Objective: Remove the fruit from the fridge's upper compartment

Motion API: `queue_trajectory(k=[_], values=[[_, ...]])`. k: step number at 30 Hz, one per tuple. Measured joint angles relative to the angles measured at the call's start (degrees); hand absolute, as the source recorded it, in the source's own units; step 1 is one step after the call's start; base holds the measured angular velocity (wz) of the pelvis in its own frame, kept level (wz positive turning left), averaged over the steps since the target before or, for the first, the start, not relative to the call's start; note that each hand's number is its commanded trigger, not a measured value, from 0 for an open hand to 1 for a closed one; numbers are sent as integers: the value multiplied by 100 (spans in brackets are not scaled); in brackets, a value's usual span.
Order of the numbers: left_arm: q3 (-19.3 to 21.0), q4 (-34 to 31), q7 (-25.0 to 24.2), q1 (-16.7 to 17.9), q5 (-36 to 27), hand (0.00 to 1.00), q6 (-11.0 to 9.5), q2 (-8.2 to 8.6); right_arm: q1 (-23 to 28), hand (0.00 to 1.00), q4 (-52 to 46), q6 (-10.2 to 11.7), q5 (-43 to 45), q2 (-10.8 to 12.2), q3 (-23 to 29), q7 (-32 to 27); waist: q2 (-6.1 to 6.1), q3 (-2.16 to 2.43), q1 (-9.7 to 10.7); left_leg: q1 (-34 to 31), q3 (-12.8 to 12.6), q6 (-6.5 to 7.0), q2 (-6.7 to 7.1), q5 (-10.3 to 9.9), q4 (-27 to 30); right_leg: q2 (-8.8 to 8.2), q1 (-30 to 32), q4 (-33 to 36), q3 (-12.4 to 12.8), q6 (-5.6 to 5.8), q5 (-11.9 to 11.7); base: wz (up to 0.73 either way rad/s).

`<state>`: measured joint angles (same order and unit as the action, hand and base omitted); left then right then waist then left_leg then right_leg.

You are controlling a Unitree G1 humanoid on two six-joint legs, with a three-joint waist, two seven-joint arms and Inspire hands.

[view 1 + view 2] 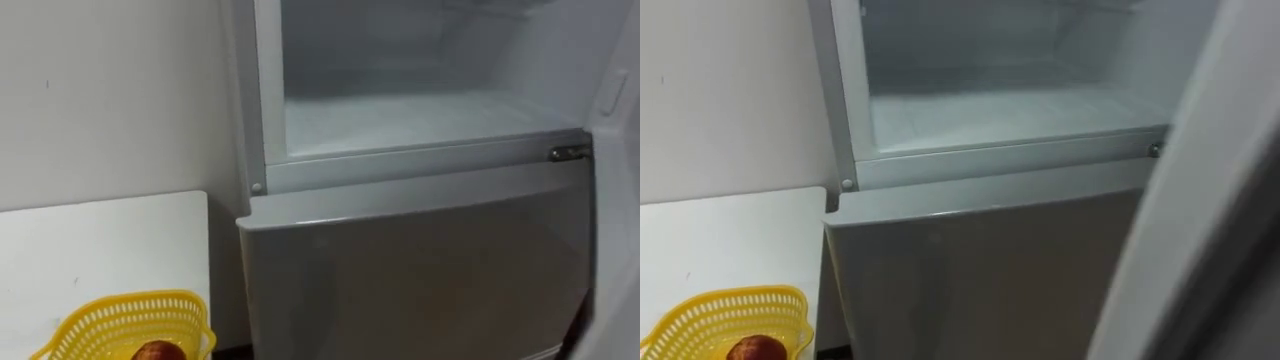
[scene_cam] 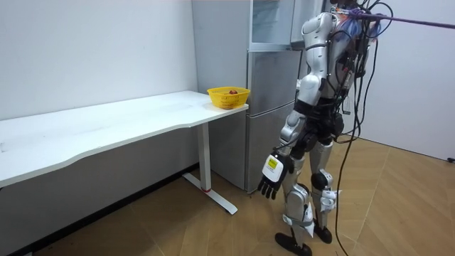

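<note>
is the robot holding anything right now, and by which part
Nothing is held as far as shown: the left hand hangs open at its side, fingers relaxed and empty, before the tall grey fridge.

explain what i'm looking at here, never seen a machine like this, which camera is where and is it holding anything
It is a two-legged humanoid robot standing before a fridge. The room view comes from a camera standing apart; the two eye views come from its head, looking at the fridge's open upper compartment. Beside the fridge, a white table carries a yellow basket with a red fruit. Its left robot hand hangs at its side, fingers relaxed, holding nothing.
</note>
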<state>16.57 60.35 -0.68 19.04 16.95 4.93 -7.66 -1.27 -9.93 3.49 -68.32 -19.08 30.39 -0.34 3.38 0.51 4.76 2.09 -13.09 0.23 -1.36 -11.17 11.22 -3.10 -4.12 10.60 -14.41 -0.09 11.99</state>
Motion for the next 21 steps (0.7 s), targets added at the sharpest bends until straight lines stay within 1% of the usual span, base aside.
queue_trajectory(k=[2,4,8,11,13,15,17,18,21], values=[[-13,-2,0,-1,2,0,5,-1,-18,0,-3,-59,126,-1,-16,80,-2,6,-30,-15,44,0,1,0,6,-17,-2,4,-32,0,0,9],[-126,-1,1,2,3,0,7,-9,-111,0,-7,-97,325,-1,-86,143,-6,11,-53,-39,70,1,2,1,18,-18,-5,4,-78,0,0,10],[-223,-1,0,30,3,0,7,8,-200,0,-7,-111,549,-1,-213,254,-2,11,-76,-36,75,1,2,1,29,-17,-17,4,-94,0,0,2],[-220,0,2,36,-1,0,2,6,-201,0,-11,-120,662,-1,-254,443,16,7,-95,-30,80,1,3,1,46,-20,-41,1,-103,0,0,0],[-220,-3,1,35,-12,0,2,3,-202,0,-16,-120,703,-1,-332,524,50,8,-154,3,81,1,3,1,51,-24,-73,-5,-112,0,1,0],[-220,-12,-5,33,-7,0,1,3,-205,0,-19,-124,822,-1,-354,529,80,18,-206,3,81,1,1,1,53,-25,-75,-11,-122,0,1,0],[-220,-9,-11,43,-7,0,5,4,-230,0,-21,-174,884,-1,-383,541,100,23,-225,3,83,1,0,1,56,-26,-81,-37,-134,0,2,2],[-220,-9,-20,55,-6,0,5,4,-233,0,-22,-185,929,-1,-421,556,114,33,-232,4,87,1,0,1,56,-22,-99,-70,-143,-3,-3,0],[-219,-9,-68,53,-6,0,4,3,-235,0,-27,-217,974,-1,-443,640,123,39,-291,2,91,1,0,1,56,-19,-106,-74,-148,-4,-4,0]])
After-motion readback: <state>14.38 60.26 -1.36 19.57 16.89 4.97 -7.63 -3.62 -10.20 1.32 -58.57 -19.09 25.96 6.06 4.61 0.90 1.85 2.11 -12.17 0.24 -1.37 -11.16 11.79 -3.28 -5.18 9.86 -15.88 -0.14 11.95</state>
